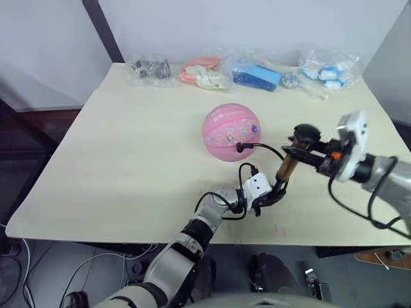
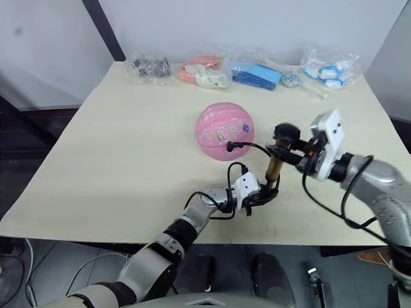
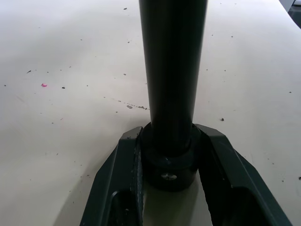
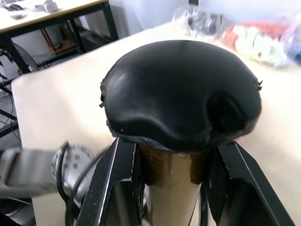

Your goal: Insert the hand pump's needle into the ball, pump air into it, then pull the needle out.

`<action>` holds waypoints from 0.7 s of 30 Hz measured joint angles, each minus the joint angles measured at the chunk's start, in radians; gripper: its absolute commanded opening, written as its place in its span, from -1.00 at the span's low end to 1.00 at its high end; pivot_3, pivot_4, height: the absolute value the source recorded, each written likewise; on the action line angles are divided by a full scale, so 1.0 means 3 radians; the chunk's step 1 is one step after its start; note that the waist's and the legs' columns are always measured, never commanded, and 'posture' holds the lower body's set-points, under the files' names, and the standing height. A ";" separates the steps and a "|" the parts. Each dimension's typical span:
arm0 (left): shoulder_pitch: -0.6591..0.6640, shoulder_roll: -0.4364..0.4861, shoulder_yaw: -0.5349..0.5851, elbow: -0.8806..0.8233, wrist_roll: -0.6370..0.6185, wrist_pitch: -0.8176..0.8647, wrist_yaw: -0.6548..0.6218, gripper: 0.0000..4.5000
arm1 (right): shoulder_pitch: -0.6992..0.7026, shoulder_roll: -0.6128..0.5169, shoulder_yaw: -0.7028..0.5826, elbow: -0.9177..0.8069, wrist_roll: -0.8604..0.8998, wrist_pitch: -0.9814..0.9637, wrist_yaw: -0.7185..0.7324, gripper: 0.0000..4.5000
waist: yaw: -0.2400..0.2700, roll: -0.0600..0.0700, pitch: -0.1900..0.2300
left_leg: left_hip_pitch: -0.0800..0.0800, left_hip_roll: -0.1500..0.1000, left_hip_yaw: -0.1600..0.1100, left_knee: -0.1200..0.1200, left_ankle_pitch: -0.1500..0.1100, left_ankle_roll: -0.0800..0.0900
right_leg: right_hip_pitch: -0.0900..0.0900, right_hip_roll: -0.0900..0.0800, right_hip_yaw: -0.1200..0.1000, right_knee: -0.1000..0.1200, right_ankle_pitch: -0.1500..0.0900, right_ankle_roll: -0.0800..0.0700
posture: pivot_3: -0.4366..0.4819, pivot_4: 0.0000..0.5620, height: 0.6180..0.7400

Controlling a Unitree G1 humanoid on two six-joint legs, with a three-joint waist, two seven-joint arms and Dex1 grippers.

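Note:
The pink ball (image 1: 231, 131) rests round on the table's middle. The hand pump (image 1: 286, 167) stands upright to its right, a bronze tube with a black handle (image 4: 181, 94) on top. Its thin black hose (image 1: 266, 149) arcs over to the ball, where the needle's black fitting (image 1: 240, 147) sits against the ball's near right side; the pin itself is hidden. My left gripper (image 1: 273, 192) is shut on the pump's black base (image 3: 169, 160) at the table. My right gripper (image 1: 307, 154) is shut on the tube just under the handle, with fingers (image 4: 117, 183) on either side.
Several clear plastic bags (image 1: 205, 72) of small items line the far edge of the cream table (image 1: 115, 160). The table's front edge runs just below my left gripper. A dark post (image 1: 103, 29) leans behind the far left corner.

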 measured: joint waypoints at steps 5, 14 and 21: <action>0.0037 0.0025 0.0002 -0.0003 0.0000 0.0045 0.0023 -0.50 | 0.0141 0.0364 0.0442 0.0429 -0.0602 -0.0535 0.0096 -0.53 | -0.0008 -0.0013 -0.0050 | 0.0013 0.0008 0.0000 -0.0004 0.0000 0.0000 | 0.0008 0.0010 0.0000 0.0001 0.0002 -0.0006 | -0.05 -0.47 1.00; 0.0076 0.0045 -0.0030 -0.0026 0.0029 0.0082 0.0023 -0.50 | 0.0317 0.0441 0.0431 0.0600 -0.0791 -0.0827 0.0292 -0.53 | 0.0000 -0.0024 -0.0079 | 0.0082 0.0012 -0.0002 -0.0041 -0.0005 0.0006 | 0.0061 0.0009 -0.0004 -0.0006 -0.0013 -0.0028 | -0.05 -0.47 1.00; 0.0030 -0.0025 -0.0070 -0.0028 0.0007 0.0052 -0.0004 -0.50 | 0.0186 -0.0008 0.0010 0.0248 -0.0258 -0.0085 0.0311 -0.53 | 0.0042 0.0027 -0.0027 | 0.0041 -0.0010 -0.0007 -0.0036 -0.0005 0.0005 | 0.0035 -0.0014 -0.0007 -0.0009 -0.0012 -0.0017 | -0.05 -0.47 1.00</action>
